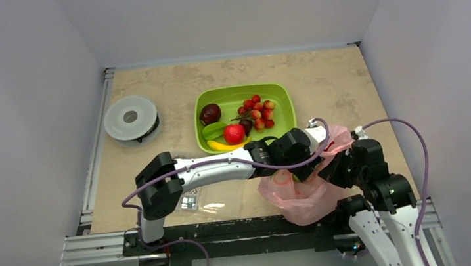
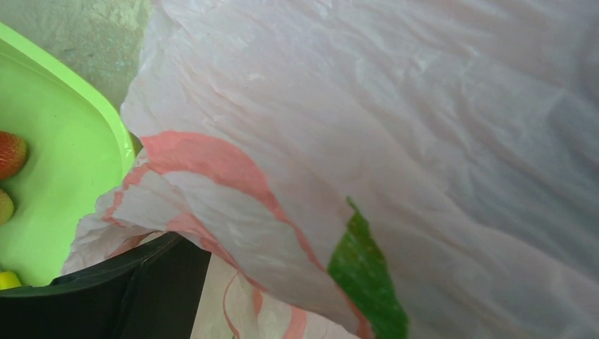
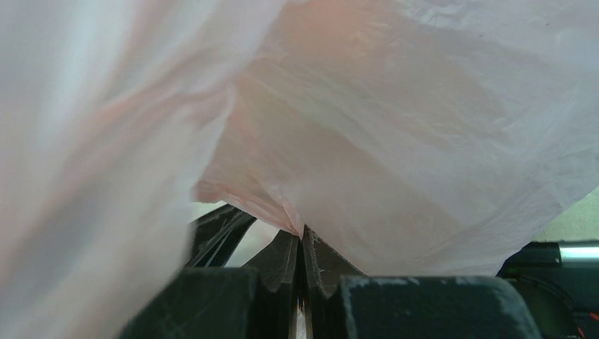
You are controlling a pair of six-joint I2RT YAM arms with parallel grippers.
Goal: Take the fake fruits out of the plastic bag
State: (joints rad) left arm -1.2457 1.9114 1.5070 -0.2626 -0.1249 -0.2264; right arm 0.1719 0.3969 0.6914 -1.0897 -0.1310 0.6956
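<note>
Right fingers [image 3: 293,254] pinch plastic bag [image 3: 395,141], red-green print; left fingers [image 2: 106,293] bag-covered, spread open.

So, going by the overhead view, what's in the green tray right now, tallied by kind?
Dark maroon round fruit: 2
Red round fruit: 1
Green piece: 1
Yellow banana: 1
Red berry cluster: 1
Total: 6 in the green tray. Whatever is inside the pink plastic bag is hidden, so it is not counted.
</note>
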